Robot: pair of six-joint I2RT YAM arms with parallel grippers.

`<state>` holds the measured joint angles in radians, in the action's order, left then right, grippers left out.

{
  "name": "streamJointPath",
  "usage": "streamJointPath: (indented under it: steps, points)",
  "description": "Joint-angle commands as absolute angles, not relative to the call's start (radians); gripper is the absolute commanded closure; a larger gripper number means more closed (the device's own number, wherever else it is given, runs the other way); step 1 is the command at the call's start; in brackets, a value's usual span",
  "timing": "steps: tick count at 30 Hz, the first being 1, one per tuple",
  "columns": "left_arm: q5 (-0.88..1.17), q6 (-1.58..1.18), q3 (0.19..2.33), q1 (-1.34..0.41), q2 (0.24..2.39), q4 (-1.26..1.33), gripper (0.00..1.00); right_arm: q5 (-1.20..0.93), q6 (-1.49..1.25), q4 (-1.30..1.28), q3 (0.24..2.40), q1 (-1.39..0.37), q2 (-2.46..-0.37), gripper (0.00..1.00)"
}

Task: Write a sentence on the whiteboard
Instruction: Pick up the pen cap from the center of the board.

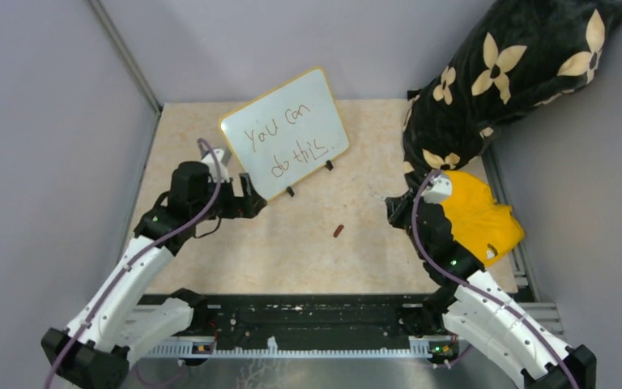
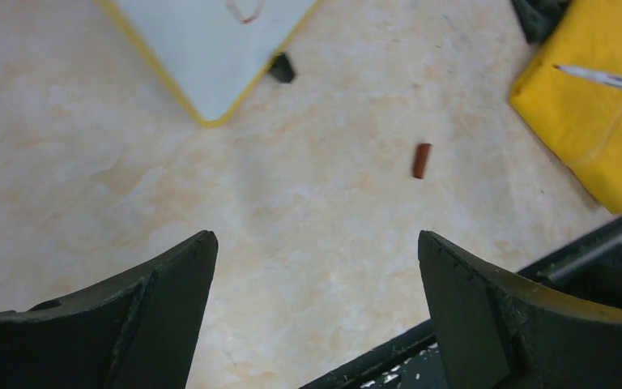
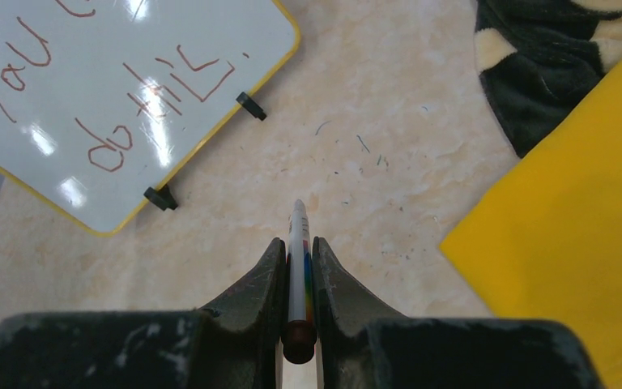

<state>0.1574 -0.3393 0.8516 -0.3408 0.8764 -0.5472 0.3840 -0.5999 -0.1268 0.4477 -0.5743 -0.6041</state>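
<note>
Right tool (image 3: 298,263) pinches a pen (image 3: 298,231), white barrel with colour bands. The pen points toward the whiteboard (image 3: 129,89) but stops well short of it, and the tip is pale and tapered. Left tool (image 2: 316,239) is spread wide with nothing between its fingers, just near-side of the whiteboard's low corner. From the top view its fingertip overlaps that corner.

The whiteboard sits askew on the counter (image 1: 332,267), black feet (image 3: 250,106) on its near edge. The sentence (image 1: 285,139) reads "you can / do this" from the top. The right wrist view clips "can"; the left wrist view shows one red loop only.

A small red-brown cylinder (image 1: 338,231) lies near-side of the whiteboard, apart from both tools. A yellow cloth (image 1: 482,215) lies to the whiteboard's right, partly under the right arm. A dark flowered pillow (image 1: 510,73) overlaps the cloth's far end, its top cut off by the frame.
</note>
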Motion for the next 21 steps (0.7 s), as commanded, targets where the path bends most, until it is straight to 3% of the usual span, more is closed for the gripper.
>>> streamJointPath:
  steps: [1, 3, 6, 11, 15, 19, 21]
  points:
    - [-0.042, -0.311, 0.982, -0.628, 0.971, -0.547, 0.01, 0.414, -0.543, -0.161, 0.527, -0.582, -0.592, 1.00]
    - [-0.162, -0.315, 1.030, -0.746, 1.040, -0.550, 0.01, 0.425, -0.535, -0.180, 0.533, -0.581, -0.593, 1.00]
    - [-0.267, -0.330, 1.030, -0.782, 1.077, -0.492, 0.01, 0.443, -0.532, -0.206, 0.535, -0.582, -0.594, 1.00]
    - [-0.382, -0.335, 0.805, -0.782, 0.992, -0.068, 0.01, 0.458, -0.530, -0.237, 0.515, -0.582, -0.574, 1.00]
    - [-0.154, -0.301, 0.696, -0.782, 0.959, 0.189, 0.01, 0.459, -0.535, -0.265, 0.506, -0.582, -0.553, 1.00]
    - [0.206, -0.246, 0.871, -0.783, 1.193, 0.026, 0.01, 0.447, -0.563, -0.307, 0.484, -0.583, -0.522, 1.00]
    - [0.292, -0.219, 0.979, -0.796, 1.331, -0.103, 0.01, 0.456, -0.567, -0.325, 0.475, -0.582, -0.500, 1.00]
